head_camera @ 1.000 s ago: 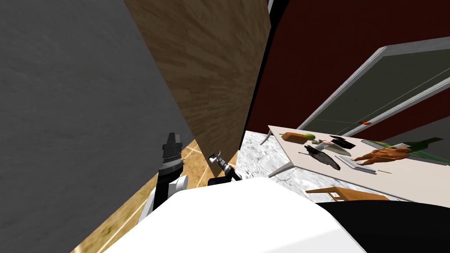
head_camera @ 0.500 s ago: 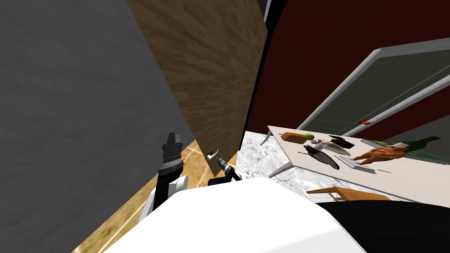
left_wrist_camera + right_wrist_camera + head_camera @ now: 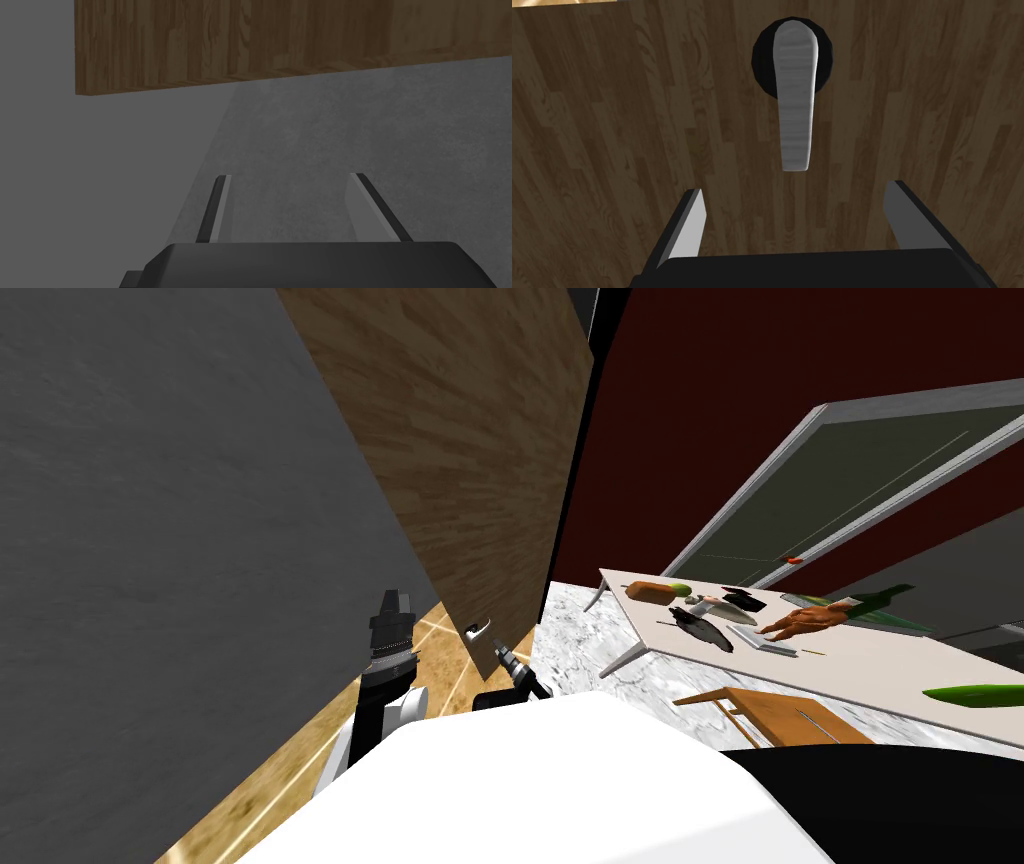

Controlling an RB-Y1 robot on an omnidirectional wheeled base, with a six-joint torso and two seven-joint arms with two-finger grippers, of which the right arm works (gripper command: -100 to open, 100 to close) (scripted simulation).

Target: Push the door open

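The wooden door [image 3: 470,438] stands ajar, swung away from me, with a black area along its hinge edge. Its grey lever handle [image 3: 477,629] sits on a dark round plate [image 3: 792,55] low on the panel. My right gripper [image 3: 797,200] is open, close in front of the door face [image 3: 612,150], with the handle [image 3: 795,100] just beyond its fingertips and not between them. My left gripper [image 3: 391,608] hangs open near the grey wall [image 3: 180,538], facing the wall and the door's edge [image 3: 250,40].
A white table [image 3: 880,668] on the right carries food, a dark pan, a bottle and other items. A wooden chair [image 3: 770,713] stands beside it. Behind are a dark red wall [image 3: 720,408] and a grey-framed window [image 3: 860,488]. The floor is wood by the door, marble further right.
The door has swung further away and its handle has moved off from my right gripper. The whole head view has shifted, with the table sliding left as I turn.
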